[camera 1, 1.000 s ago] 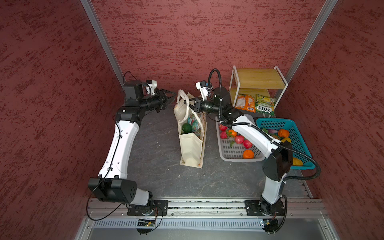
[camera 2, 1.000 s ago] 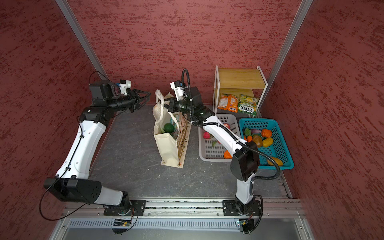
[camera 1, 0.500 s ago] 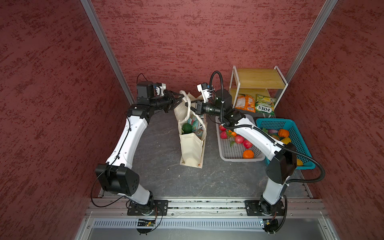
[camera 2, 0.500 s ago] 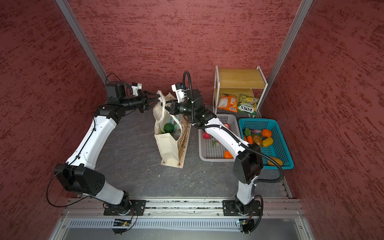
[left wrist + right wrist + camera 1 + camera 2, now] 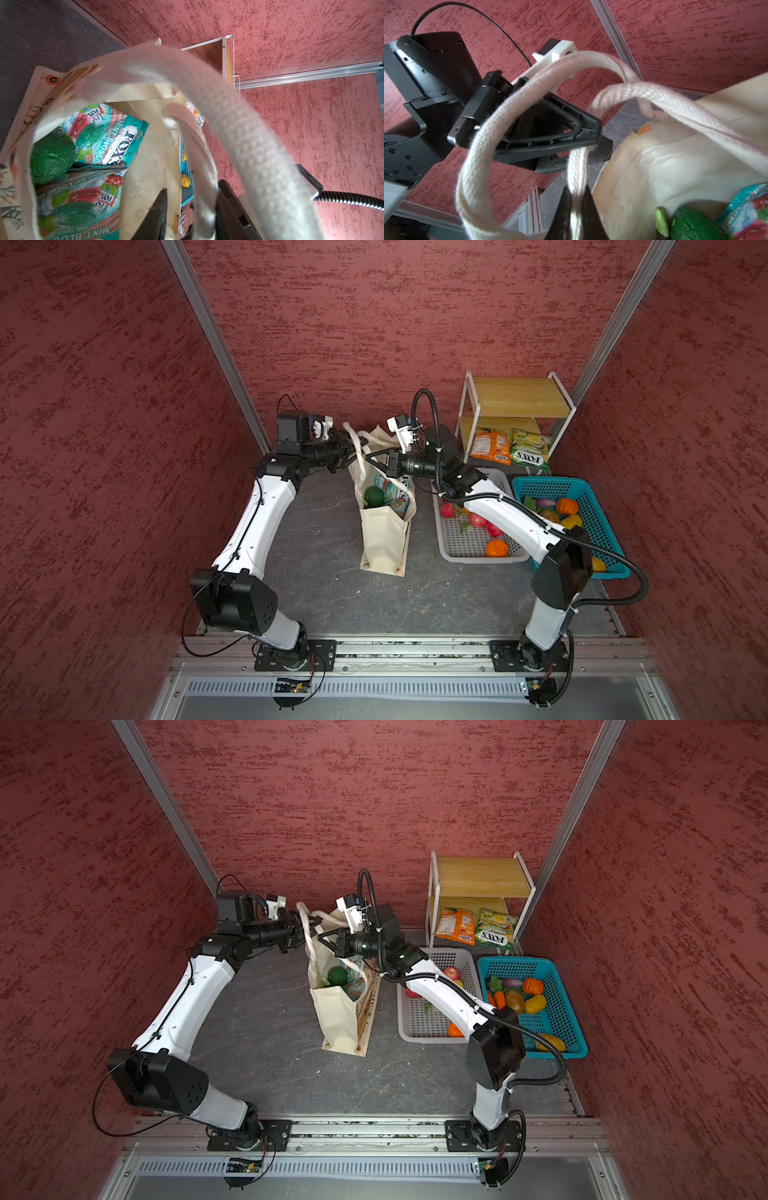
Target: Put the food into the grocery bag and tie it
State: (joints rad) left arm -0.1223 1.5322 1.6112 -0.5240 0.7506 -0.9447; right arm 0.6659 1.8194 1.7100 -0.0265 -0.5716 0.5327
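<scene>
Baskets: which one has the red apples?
The grey basket, the one beside the grocery bag; red apples and an orange lie in it. The blue basket on its other side holds mixed vegetables.

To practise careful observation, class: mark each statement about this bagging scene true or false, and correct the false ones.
1. The grocery bag stands on the table. True.
2. The right tool is shut on one of the bag's strap handles. True.
3. The orange FOX'S packet is inside the bag. False: it sits at the bottom of the wooden shelf; teal FOX'S packets are in the bag.
4. The grey basket is empty. False: it holds red and orange fruit.
5. A dark green vegetable lies in the bag. True.
</scene>
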